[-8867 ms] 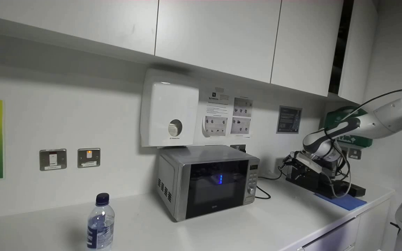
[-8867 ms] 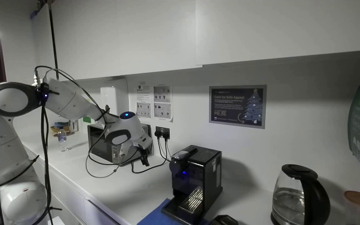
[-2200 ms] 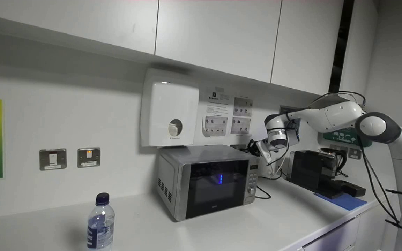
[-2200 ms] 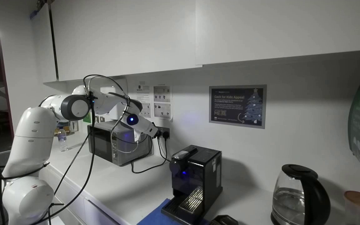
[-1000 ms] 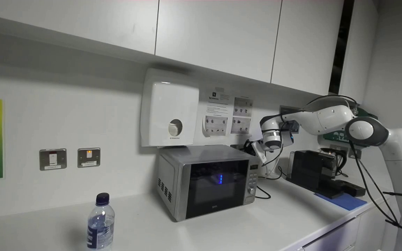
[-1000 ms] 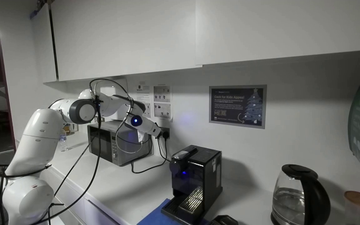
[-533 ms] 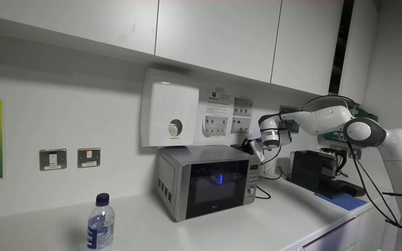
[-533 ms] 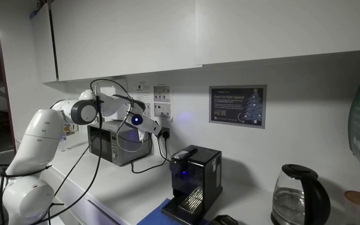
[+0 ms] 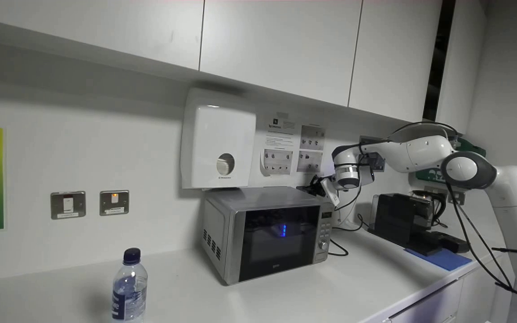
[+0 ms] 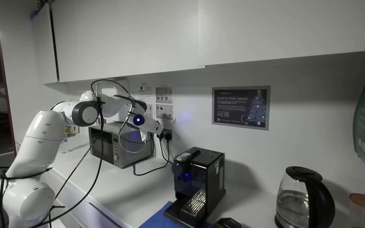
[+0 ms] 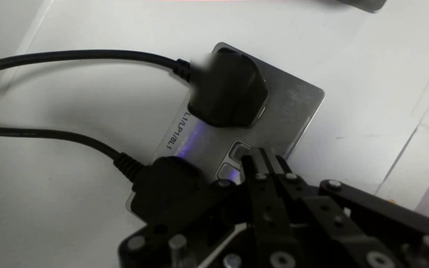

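Observation:
In the wrist view my gripper (image 11: 266,156) is shut, its fingertips side by side with nothing held between them. They overlap a metal wall socket plate (image 11: 296,108), beside two small rocker switches (image 11: 239,151). Whether the tips touch a switch I cannot tell. One black plug (image 11: 233,93) sits in the plate above the tips. A second black plug (image 11: 162,182) is lower left, partly covered by the gripper's linkage. In an exterior view the gripper (image 9: 316,185) reaches behind the microwave's (image 9: 281,237) back corner at the wall. Elsewhere the arm hides the fingers, near the socket (image 10: 169,135).
Plug cables (image 10: 138,174) trail across the white counter (image 10: 119,196). A black coffee machine (image 10: 201,183) stands on a blue mat, with a glass kettle (image 10: 303,196) further along. A towel dispenser (image 9: 220,134), wall cupboards (image 9: 281,49) and a water bottle (image 9: 130,291) are also around.
Since the oldest frames the gripper has risen from above the counter to the wall socket. In the last second it has hardly moved.

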`<move>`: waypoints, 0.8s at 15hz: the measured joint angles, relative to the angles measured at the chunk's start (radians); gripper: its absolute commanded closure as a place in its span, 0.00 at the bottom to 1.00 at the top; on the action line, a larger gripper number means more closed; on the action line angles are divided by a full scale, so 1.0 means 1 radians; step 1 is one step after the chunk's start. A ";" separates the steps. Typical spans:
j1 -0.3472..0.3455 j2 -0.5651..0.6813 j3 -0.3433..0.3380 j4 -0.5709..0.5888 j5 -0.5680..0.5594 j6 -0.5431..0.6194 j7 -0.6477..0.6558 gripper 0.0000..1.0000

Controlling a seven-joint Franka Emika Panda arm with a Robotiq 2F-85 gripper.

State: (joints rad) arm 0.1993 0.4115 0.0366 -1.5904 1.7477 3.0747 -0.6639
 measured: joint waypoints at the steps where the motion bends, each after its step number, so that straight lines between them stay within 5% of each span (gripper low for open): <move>1: 0.000 0.001 0.000 0.000 -0.001 0.000 -0.002 1.00; 12: 0.005 0.017 0.000 0.005 -0.008 0.015 -0.003 1.00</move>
State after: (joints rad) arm 0.2041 0.4285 0.0366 -1.5857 1.7393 3.0901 -0.6666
